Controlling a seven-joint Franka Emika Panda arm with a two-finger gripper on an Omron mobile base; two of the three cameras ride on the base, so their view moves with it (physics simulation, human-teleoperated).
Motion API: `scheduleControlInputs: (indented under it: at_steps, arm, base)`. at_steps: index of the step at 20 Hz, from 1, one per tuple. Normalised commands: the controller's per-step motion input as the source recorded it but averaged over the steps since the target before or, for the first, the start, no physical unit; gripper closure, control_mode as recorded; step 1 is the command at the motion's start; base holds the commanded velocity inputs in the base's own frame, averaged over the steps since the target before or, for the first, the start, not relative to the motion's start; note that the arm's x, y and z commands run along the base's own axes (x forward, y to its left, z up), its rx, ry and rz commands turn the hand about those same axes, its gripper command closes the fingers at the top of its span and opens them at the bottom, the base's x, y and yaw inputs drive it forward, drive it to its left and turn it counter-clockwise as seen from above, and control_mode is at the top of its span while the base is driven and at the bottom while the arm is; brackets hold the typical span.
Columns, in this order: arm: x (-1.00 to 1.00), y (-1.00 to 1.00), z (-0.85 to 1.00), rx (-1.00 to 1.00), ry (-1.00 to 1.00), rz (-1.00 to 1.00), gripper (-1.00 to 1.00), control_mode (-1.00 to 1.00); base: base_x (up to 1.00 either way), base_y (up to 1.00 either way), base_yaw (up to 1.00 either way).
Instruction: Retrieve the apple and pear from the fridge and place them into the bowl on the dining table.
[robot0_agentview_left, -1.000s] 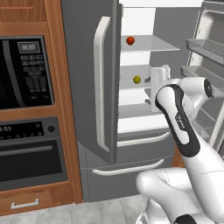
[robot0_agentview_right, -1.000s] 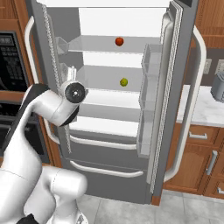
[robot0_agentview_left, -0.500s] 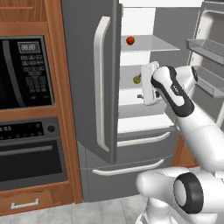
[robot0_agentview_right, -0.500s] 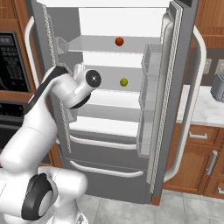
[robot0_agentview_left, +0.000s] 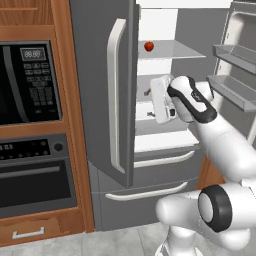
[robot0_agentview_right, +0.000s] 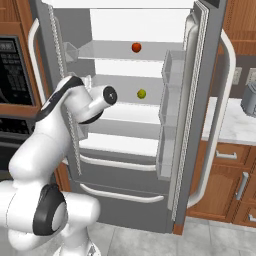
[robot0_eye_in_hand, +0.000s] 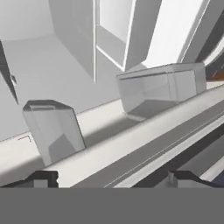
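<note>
Tool (robot0_eye_in_hand: 111, 177) spread about as wide as it goes, nothing between the two dark tips, nothing touched; tips seen at 8 and 4 o'clock in the hand view, far apart, looking along a grey ledge and two translucent door bins (robot0_eye_in_hand: 159, 89) of the fridge interior. Seen from the left base view, the white hand (robot0_agentview_left: 162, 100) reaches into the open fridge (robot0_agentview_left: 100, 100) at middle-shelf height, pointed toward 10 o'clock. One apple (robot0_agentview_left: 148, 46), red, sitting on the upper shelf, at 12 o'clock above the hand and well apart from it; same apple (robot0_agentview_right: 136, 47) visible in the right base view at 1 o'clock from the wrist. One pear (robot0_agentview_right: 141, 93), yellow-green, on the middle shelf, just to 3 o'clock of the dark wrist joint in the right base view, near but apart; in the left base view mostly hidden behind the hand. Two fruits in all, both inside the fridge. Two fridge doors standing open, each with a long curved white handle (robot0_agentview_left: 114, 100); two drawer fronts below the shelves. One black built-in oven (robot0_agentview_left: 30, 175) with a microwave panel above it at 9 o'clock of the fridge, set in wooden cabinetry. White bench (robot0_agentview_right: 232, 125) at 3 o'clock in the right base view.
</note>
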Motion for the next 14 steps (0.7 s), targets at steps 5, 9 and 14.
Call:
scheduleControlInputs:
  at_steps: [5,9,14]
  arm:
    - [-0.05,0.14,0.05,0.03,-0.06,0.01,-1.00,-1.00]
    - [-0.53,0.66,0.00,0.00,-0.05,0.10,-1.00,-1.00]
    - [-0.83,0.71,0.17,0.00,-0.12,0.14,-1.00,-1.00]
  base:
    - [0.00,0.00,0.00]
    - [0.00,0.00,0.00]
    - [0.00,0.00,0.00]
